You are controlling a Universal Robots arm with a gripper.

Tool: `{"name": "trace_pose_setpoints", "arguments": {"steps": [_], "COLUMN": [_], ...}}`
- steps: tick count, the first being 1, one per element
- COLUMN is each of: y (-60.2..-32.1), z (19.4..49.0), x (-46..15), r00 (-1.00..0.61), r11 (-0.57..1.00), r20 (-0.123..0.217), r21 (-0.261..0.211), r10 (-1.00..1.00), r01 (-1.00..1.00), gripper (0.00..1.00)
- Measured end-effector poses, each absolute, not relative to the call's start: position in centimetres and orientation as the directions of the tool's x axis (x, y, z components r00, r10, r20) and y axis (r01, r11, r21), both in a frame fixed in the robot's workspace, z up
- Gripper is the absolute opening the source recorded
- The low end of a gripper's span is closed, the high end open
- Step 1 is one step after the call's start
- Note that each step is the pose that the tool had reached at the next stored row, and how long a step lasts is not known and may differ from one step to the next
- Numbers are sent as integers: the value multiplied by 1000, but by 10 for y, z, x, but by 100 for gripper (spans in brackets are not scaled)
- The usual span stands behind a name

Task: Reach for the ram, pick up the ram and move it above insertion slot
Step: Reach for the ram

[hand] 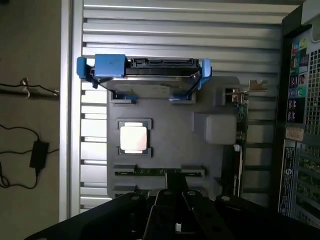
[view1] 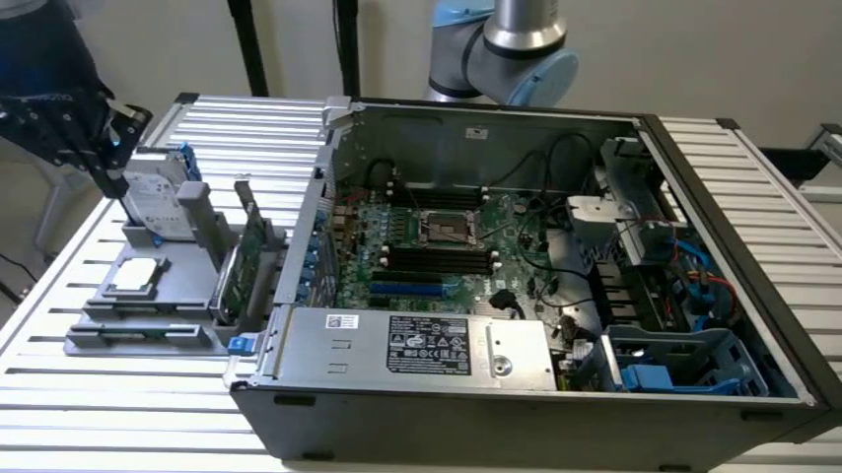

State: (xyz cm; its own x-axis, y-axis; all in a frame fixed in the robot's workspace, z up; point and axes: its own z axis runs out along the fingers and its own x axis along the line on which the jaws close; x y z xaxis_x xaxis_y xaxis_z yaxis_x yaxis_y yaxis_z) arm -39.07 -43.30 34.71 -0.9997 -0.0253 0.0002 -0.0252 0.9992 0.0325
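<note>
Reach step: your tool [hand: 174,192] is pressed together, empty; ram [hand: 145,171] just ahead of it in holder [hand: 200,150]. I'd say a grasp needs jaws spread, squared to it.

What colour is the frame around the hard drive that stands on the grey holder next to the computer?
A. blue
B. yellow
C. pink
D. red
A: the frame clipped round the hard drive on the grey holder is bright blue at both of its ends.
</note>
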Motion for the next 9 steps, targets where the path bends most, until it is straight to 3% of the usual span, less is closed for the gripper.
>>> {"name": "trace_pose_setpoints", "arguments": {"steps": [9], "y": [-447], "z": [347], "x": [-395], "r00": [-999], "r11": [999], "r20": [0], "r21": [29], "r10": [-34], "r01": [-34], "gripper": [11]}}
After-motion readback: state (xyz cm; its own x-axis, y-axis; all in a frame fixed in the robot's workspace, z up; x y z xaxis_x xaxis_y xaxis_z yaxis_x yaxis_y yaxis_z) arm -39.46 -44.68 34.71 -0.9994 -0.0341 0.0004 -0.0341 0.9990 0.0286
